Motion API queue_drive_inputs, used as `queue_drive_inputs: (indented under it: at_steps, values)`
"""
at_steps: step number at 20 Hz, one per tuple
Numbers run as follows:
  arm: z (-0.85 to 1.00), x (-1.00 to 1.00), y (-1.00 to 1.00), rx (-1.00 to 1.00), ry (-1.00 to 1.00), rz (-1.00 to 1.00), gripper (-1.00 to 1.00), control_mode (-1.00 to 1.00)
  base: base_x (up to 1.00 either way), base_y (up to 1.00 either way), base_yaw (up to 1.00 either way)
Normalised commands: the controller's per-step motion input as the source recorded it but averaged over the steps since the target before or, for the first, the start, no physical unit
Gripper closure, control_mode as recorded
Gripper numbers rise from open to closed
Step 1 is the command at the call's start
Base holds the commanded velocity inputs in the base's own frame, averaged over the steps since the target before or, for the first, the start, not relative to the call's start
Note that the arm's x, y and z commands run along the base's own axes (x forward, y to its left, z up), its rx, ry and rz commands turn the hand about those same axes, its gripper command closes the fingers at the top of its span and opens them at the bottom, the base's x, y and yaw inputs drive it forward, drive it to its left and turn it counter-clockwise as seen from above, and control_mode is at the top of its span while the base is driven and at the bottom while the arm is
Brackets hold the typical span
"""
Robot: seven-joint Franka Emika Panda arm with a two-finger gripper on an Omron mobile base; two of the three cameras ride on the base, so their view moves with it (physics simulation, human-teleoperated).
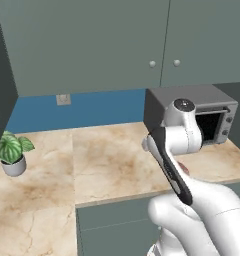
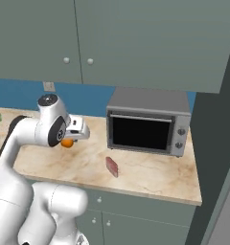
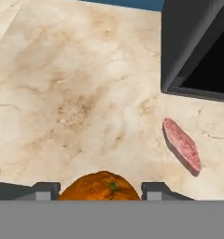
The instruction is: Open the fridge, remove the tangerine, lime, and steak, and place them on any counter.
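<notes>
Because the tangerine (image 3: 101, 186) sits clamped between the fingers (image 3: 101, 192) above the counter (image 3: 76, 102), left of the steak (image 3: 181, 145), letting go too high could send the round fruit rolling toward the near edge; counted: one tangerine, one steak, one microwave (image 2: 148, 122) at right, one potted plant (image 1: 13, 150) far left

A kitchen: marble counter (image 2: 150, 174), microwave (image 2: 148, 122), grey-green wall cabinets (image 2: 136, 38).

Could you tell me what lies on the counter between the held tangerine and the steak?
Nothing: in the hand view, bare counter separates the tangerine in the gripper from the steak.
</notes>
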Motion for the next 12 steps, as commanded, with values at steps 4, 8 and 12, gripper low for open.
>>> queue_drive_inputs:
  at_steps: [4, 8, 12]
  values:
    - [-0.94, 0.84, 0.27, -0.03, 0.09, 0.06, 1.00, -1.00, 0.00, 0.00, 0.00]
    - [-0.88, 0.91, 0.26, -0.04, 0.09, 0.06, 1.00, -1.00, 0.00, 0.00, 0.00]
    - [-0.80, 0.86, 0.12, -0.03, 0.07, 0.06, 1.00, -1.00, 0.00, 0.00, 0.00]
